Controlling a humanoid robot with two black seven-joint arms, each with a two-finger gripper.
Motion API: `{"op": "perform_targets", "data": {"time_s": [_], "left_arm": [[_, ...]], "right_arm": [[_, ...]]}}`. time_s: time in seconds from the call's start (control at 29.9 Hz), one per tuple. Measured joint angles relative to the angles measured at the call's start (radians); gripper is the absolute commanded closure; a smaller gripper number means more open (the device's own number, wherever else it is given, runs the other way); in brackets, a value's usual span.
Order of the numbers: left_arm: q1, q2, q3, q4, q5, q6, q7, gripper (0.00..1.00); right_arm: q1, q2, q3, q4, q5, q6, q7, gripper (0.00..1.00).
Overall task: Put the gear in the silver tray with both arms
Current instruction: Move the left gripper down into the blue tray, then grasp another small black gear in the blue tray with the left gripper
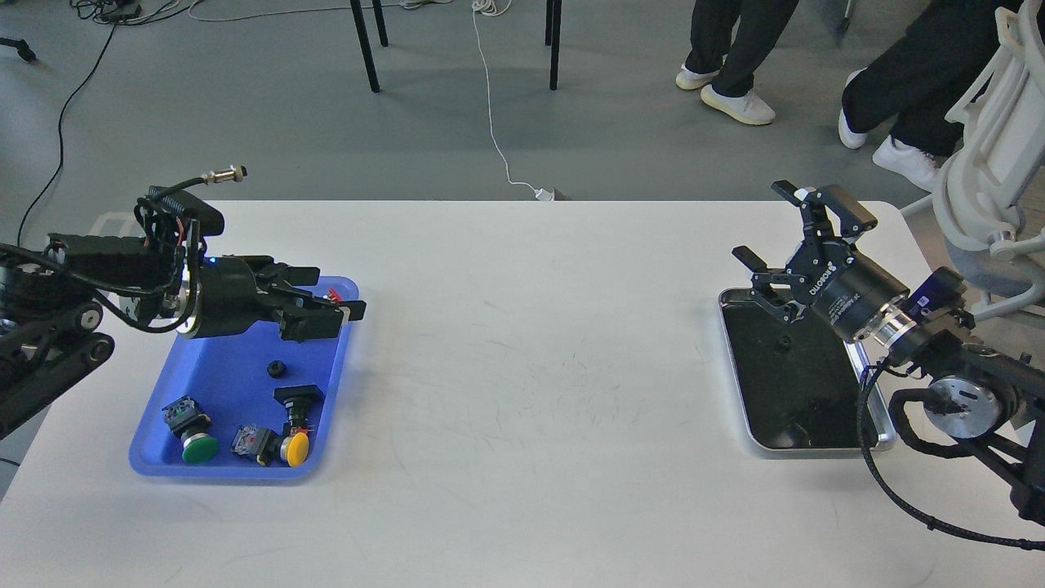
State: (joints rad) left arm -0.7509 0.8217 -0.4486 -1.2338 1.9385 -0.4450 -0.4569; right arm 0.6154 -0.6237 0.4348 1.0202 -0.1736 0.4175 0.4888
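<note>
A grey floor with trailing cables, dark chair legs and the legs of seated people in white shoes lies beyond a wide white table (522,392), and a white office chair (992,155) stands at the table's far right corner.

The left gripper (347,309), black and two-fingered, hangs over the far right part of a shallow blue plastic tray (233,472) at the table's left side. Its fingers point to the right; how far apart they are and whether they pinch anything between the tips cannot be told from this view.

The right gripper (784,241), black with white lettering on its body, is above the far left corner of the shallow rectangular silver metal tray (816,447). Its jaws are spread wide, one finger raised toward the far edge of the table and the other reaching left, and nothing sits between them.

The silver tray rests flat on the table's right side, its long axis running from the near edge toward the far edge, tilted slightly. Its dark reflective floor is mostly bare.

In the blue tray lie a small black ring-shaped part (277,369), a green-capped push button (193,429), a yellow-capped push button (286,445) and a black switch block (299,398).
</note>
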Motion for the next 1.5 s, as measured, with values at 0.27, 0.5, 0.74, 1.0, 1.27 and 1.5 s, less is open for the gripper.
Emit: {"op": "perform_targets", "data": {"time_s": [0.27,0.5,0.74,1.0,1.27,1.5], "left_arm": [[-0.006,-0.002,0.046,0.019,-0.111,-0.043,0.133,0.02],[-0.001,-0.004,0.099,0.076,-0.080,-0.044,0.165,0.04],[-0.002,-0.009,0.126,0.113,-0.024,-0.044,0.166,0.05],[-0.001,-0.031,0.126,0.158,-0.015,-0.044,0.165,0.15],[-0.001,-0.061,0.151,0.159,-0.018,-0.044,0.165,0.17],[0.003,-0.068,0.157,0.164,-0.014,-0.044,0.165,0.28]], "right_arm": [[0.004,0.002,0.001,0.001,-0.003,0.000,0.000,0.03],[0.003,-0.007,0.004,0.003,-0.003,0.000,0.000,0.03],[0.002,-0.007,0.007,0.002,-0.003,0.000,0.000,0.03],[0.002,-0.007,0.008,0.001,-0.003,0.000,0.000,0.03],[0.002,-0.004,0.009,0.001,-0.003,0.000,0.000,0.03],[0.002,-0.004,0.009,0.001,-0.003,0.000,0.000,0.03]]}}
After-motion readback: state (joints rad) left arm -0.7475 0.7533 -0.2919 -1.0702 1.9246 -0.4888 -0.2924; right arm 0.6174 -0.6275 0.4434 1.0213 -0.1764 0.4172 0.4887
